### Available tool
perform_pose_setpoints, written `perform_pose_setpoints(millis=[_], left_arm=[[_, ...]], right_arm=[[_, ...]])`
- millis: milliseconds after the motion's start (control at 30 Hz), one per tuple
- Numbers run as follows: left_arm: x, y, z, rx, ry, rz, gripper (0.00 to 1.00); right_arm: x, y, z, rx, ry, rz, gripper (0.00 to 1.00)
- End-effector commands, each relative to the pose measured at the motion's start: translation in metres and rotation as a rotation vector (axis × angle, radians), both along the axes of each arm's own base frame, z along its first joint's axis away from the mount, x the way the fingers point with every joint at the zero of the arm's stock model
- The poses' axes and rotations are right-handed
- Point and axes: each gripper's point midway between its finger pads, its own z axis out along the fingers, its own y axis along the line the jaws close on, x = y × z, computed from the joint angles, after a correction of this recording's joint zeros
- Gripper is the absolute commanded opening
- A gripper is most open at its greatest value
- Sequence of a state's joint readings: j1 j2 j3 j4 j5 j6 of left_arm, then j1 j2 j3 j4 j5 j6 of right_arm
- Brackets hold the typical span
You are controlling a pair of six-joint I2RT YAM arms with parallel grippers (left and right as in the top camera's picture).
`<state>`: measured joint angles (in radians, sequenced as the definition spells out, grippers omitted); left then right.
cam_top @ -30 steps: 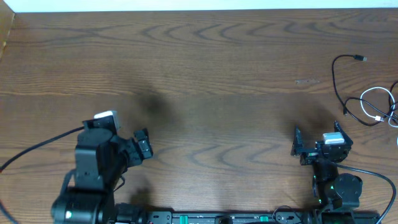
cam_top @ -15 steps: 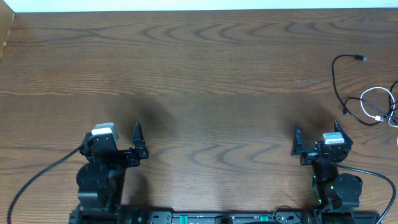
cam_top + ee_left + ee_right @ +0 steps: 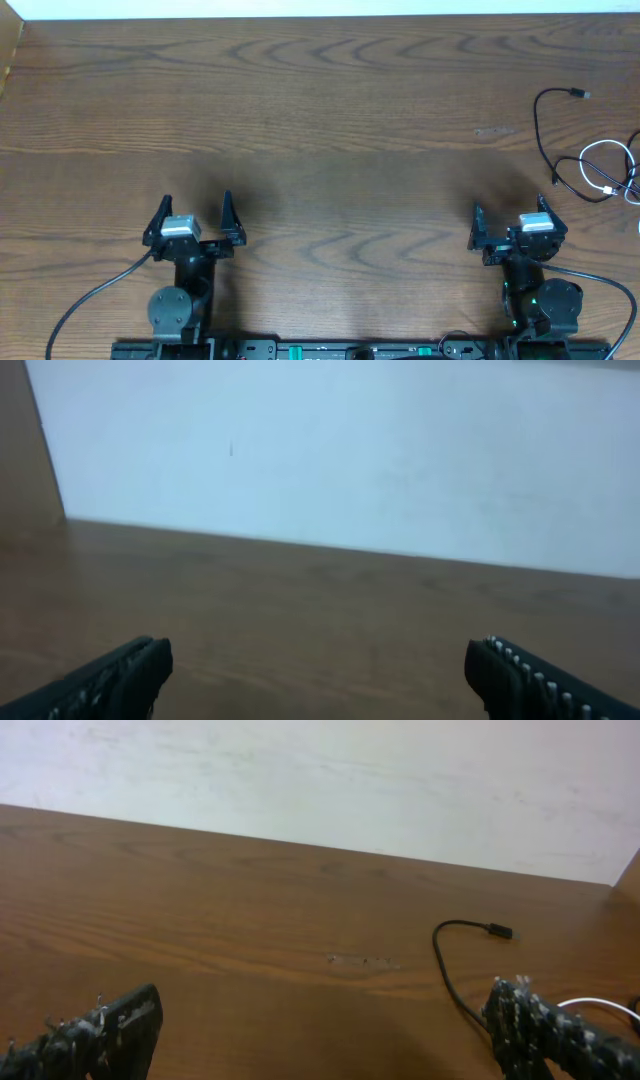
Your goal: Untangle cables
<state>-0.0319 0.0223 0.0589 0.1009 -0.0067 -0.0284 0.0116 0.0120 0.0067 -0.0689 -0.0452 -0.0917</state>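
Black thin cord (image 3: 537, 125) and white thin cord (image 3: 590, 152) are seen bunched at the right edge, while left gripper (image 3: 194, 205) and right gripper (image 3: 509, 207) are held agape, empty.

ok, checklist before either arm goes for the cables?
1. Left gripper open and empty: ok.
2. Right gripper open and empty: ok.
3. Both cables located: ok. The black cable and white cable lie at the table's far right, beyond and to the right of the right gripper.
4. Cables separated: not ok. The white loops cross the black cable near the right edge.
5. Full extent of the white cable in view: cannot tell, it runs off the overhead frame.
6. Grasp target seen from the right wrist: ok. The black plug end lies free on bare wood.
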Motion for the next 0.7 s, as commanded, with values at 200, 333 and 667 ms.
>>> perform_pose_setpoints(millis=[200, 333, 667], left_arm=[[-0.001, 0.010, 0.013, 0.091, -0.107, 0.057, 0.98], [-0.001, 0.009, 0.016, 0.165, -0.113, 0.054, 0.98], [0.003, 0.001, -0.028, 0.177, 0.062, -0.003, 0.98]], right_arm=[[0.000, 0.003, 0.000, -0.010, -0.001, 0.012, 0.99], [0.000, 0.003, 0.000, -0.010, -0.001, 0.012, 0.99], [0.000, 0.003, 0.000, -0.010, -0.001, 0.012, 0.99]])
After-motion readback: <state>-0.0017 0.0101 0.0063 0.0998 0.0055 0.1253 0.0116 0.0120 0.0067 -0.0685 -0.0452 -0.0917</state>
